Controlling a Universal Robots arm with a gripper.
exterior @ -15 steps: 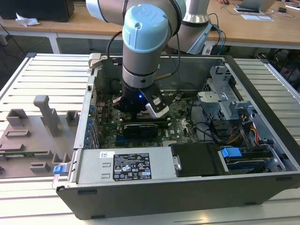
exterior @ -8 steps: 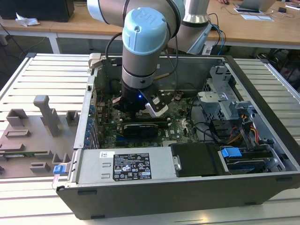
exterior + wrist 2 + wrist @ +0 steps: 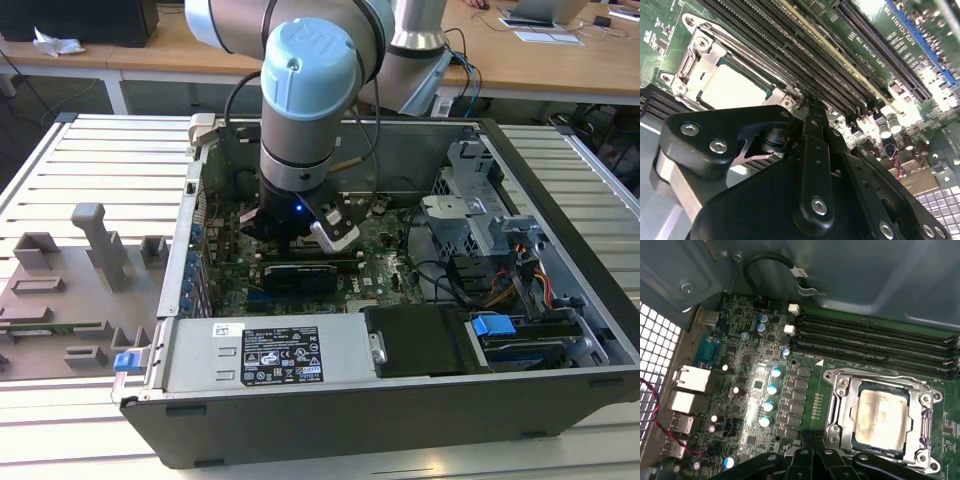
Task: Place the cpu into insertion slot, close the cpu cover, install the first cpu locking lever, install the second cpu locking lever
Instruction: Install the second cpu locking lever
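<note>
The cpu (image 3: 882, 418) sat in the insertion slot (image 3: 856, 439) under the closed cpu cover (image 3: 840, 405); the gripper (image 3: 807, 112) hovered just beside, its fingers closed.

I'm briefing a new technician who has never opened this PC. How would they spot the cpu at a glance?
Look inside the open computer case at the green motherboard, beside the long black memory slots. There sits a square metal cpu cover. The cpu is the flat silver-grey square showing through its window, the only smooth, plain metal face among small components.
</note>
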